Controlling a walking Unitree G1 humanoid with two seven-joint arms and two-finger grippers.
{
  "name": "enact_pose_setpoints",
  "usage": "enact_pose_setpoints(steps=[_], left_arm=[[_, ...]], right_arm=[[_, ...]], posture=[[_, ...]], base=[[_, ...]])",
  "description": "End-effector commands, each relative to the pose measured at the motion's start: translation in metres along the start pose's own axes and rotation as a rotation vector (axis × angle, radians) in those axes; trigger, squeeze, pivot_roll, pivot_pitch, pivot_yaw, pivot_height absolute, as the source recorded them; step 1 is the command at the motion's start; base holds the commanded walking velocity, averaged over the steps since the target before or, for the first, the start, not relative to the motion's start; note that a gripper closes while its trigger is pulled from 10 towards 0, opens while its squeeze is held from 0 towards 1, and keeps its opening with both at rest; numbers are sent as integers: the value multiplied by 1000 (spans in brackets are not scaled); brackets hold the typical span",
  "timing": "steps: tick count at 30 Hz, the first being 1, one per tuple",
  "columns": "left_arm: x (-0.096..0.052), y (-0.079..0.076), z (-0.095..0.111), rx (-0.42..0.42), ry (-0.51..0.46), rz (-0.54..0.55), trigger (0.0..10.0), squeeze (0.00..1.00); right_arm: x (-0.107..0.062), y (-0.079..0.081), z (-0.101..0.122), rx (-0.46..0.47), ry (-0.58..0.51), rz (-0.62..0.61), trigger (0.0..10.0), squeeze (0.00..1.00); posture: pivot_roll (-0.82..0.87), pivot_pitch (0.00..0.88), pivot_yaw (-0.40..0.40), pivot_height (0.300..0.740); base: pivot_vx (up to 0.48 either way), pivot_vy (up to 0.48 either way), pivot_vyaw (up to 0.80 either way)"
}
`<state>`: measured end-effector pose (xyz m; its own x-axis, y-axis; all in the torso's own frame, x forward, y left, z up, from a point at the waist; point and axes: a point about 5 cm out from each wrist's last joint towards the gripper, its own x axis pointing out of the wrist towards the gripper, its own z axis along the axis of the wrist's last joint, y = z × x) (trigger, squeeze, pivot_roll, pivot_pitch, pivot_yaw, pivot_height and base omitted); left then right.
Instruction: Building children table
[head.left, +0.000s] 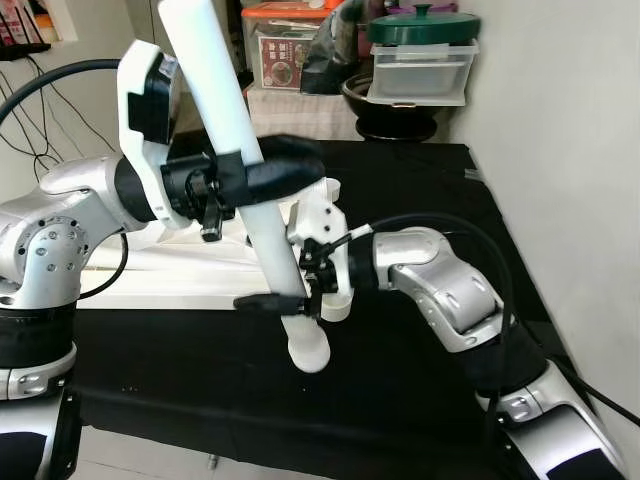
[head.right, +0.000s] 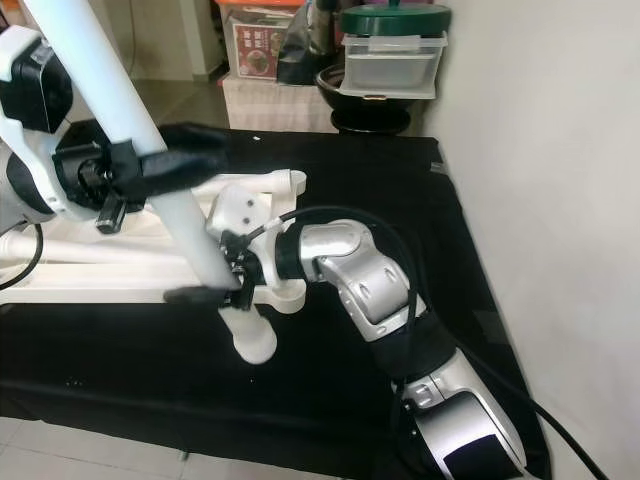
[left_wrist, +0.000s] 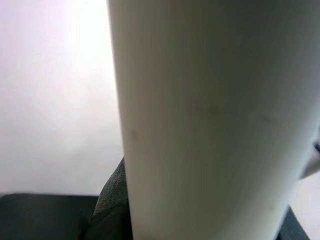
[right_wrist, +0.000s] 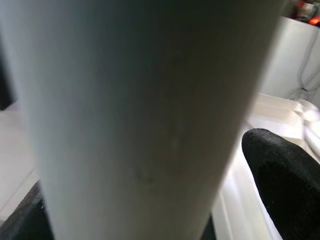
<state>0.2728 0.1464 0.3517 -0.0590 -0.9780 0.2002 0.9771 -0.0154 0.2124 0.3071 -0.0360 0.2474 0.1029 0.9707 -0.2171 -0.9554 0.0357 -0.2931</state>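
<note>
A green-lidded pot (head.left: 423, 27) sits on a clear container (head.left: 420, 72) behind the black cloth (head.left: 420, 180).

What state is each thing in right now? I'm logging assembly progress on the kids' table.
White table leg: lifted, tilted, gripped by the left gripper only.
Left gripper: shut on the leg's middle.
Right gripper: open around the leg near its lower end.
White tabletop: lying flat on the black cloth.
Clear container: lid on, green pot lid on top.
</note>
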Motion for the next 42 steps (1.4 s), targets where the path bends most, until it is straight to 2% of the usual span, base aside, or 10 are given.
enact_pose_setpoints(steps=[1, 4, 12, 13, 16, 17, 26, 39, 40, 42], left_arm=[[10, -7, 4, -42, -44, -152, 0, 0], [16, -8, 0, -48, -37, -219, 0, 0], [25, -10, -9, -49, 12, -298, 0, 0], [26, -10, -10, -45, 21, -305, 0, 0], [27, -9, -11, -43, 26, -310, 0, 0], [27, -8, -10, -37, 28, -316, 0, 0], [30, -4, -2, 1, 9, -328, 0, 0], [25, 1, 8, 50, -23, -292, 0, 0], [25, 5, 10, 51, -36, -247, 3373, 380], [25, 8, 12, 50, -45, -214, 3373, 380]], right_arm=[[2, -2, -2, -2, 23, 14, 10000, 0], [6, -2, -5, 44, 27, 42, 10000, 0], [18, 6, -5, 142, 16, 104, 10000, 0], [20, 9, -4, 162, 10, 120, 9294, 0], [22, 12, -3, 173, 6, 135, 9294, 0], [25, 15, -3, 189, 1, 147, 0, 0], [31, 23, -2, 167, -46, 173, 0, 0], [27, 11, 10, 158, -130, 69, 0, 0], [27, 9, 10, 161, -134, 47, 0, 0], [27, 8, 10, 162, -136, 31, 0, 0]], posture=[[-13, 0, 21, 740], [-10, 0, 19, 740], [-14, 0, 21, 740], [-15, 0, 23, 740], [-15, 0, 23, 740], [-16, 0, 24, 740], [-21, 0, 32, 740], [-16, 0, 29, 740], [-16, 0, 29, 740], [-16, 0, 29, 740]], base=[[0, 0, 0], [0, 0, 0], [0, 0, 0], [0, 0, 0], [0, 0, 0], [0, 0, 0], [0, 0, 0], [0, 0, 0], [0, 0, 0], [0, 0, 0]])
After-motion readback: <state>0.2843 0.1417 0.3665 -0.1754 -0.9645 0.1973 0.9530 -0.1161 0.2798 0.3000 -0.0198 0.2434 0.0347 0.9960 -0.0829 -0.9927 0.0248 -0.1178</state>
